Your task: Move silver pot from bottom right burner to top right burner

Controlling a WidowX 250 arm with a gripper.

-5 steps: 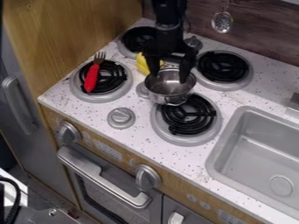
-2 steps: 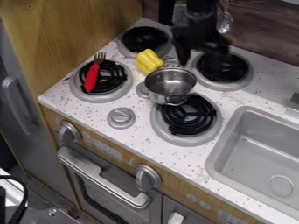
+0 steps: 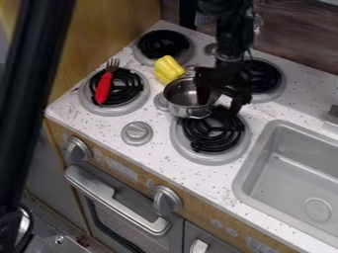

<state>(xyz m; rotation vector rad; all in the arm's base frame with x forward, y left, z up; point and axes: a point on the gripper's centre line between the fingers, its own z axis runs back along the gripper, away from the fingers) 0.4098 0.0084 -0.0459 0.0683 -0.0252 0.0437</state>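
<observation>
The silver pot [image 3: 182, 97] stands upright on the counter, between the bottom right burner [image 3: 210, 141] and the top right burner [image 3: 273, 81], its lower edge against the back of the bottom right one. My gripper [image 3: 219, 105] hangs over the pot's right side, with its fingers apart, one over the pot's interior and the other outside the right rim. Whether they touch the rim I cannot tell. The arm and gripper cover part of the top right burner and the pot's right side.
A yellow pepper-like toy [image 3: 168, 69] lies behind the pot. On the left front burner rests a red-handled fork [image 3: 105, 85]. The sink [image 3: 294, 173] is at the right, a knob [image 3: 137, 133] at the front. A dark pole [image 3: 29, 99] crosses the left edge.
The gripper has gone from over the pot up towards the back right, then down to the pot's right side. The pot has not moved. A dark pole has appeared at the left.
</observation>
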